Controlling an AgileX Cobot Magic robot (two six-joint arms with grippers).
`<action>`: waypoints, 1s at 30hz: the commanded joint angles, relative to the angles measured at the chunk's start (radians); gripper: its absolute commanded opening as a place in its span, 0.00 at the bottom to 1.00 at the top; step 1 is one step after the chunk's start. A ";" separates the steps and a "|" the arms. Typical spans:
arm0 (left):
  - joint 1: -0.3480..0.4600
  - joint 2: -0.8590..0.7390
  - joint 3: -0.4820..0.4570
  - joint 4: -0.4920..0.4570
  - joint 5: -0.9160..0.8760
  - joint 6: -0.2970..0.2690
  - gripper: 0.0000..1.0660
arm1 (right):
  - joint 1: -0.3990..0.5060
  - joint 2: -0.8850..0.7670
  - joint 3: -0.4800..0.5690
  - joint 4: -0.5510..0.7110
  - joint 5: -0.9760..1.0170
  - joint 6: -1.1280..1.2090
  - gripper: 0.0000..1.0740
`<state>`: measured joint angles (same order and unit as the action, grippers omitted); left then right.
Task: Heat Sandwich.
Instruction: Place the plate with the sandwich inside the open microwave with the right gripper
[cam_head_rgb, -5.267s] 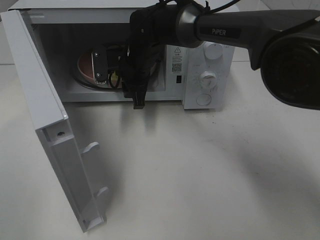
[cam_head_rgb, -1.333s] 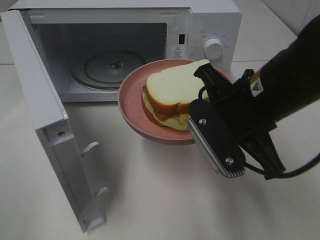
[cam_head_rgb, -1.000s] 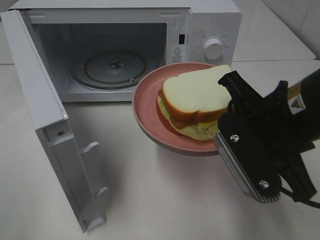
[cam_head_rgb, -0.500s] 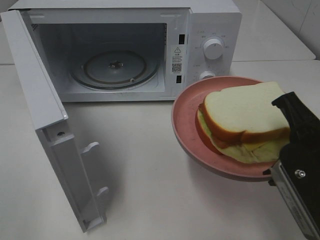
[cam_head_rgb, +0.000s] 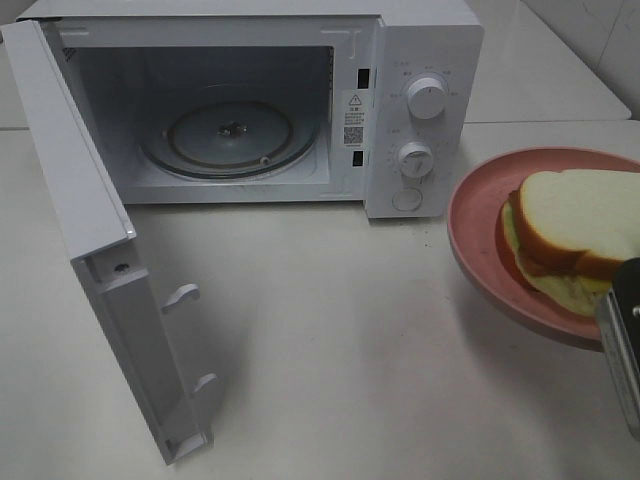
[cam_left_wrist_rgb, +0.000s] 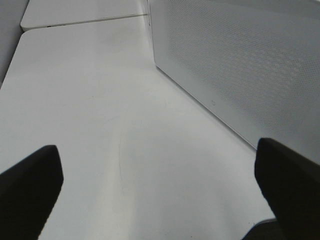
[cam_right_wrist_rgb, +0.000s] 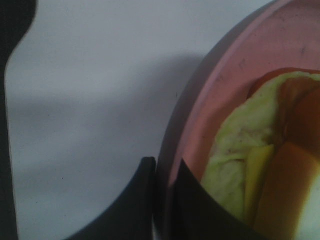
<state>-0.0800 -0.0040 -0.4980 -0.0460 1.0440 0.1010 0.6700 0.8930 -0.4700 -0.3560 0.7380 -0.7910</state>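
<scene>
Over the white table, the right gripper pinches the pink plate rim, carrying the sandwich.

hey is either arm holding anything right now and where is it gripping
The right pincer is shut on the rim of the pink plate carrying the sandwich. The left pincer is open, holding nothing.

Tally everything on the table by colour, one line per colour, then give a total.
White: 1, the microwave, door open
Pink: 1, the plate
White and tan with green-yellow and red filling: 1, the sandwich on the plate
Total: 3
</scene>
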 joint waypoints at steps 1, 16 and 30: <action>0.002 -0.023 0.003 -0.004 -0.016 -0.003 0.95 | -0.004 -0.008 0.000 -0.059 0.006 0.111 0.00; 0.002 -0.023 0.003 -0.004 -0.016 -0.003 0.95 | -0.004 -0.004 0.000 -0.259 0.162 0.753 0.00; 0.002 -0.023 0.003 -0.004 -0.016 -0.003 0.95 | -0.008 0.200 -0.104 -0.325 0.191 1.107 0.00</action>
<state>-0.0800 -0.0040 -0.4980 -0.0460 1.0440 0.1010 0.6690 1.0680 -0.5500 -0.6310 0.9150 0.2650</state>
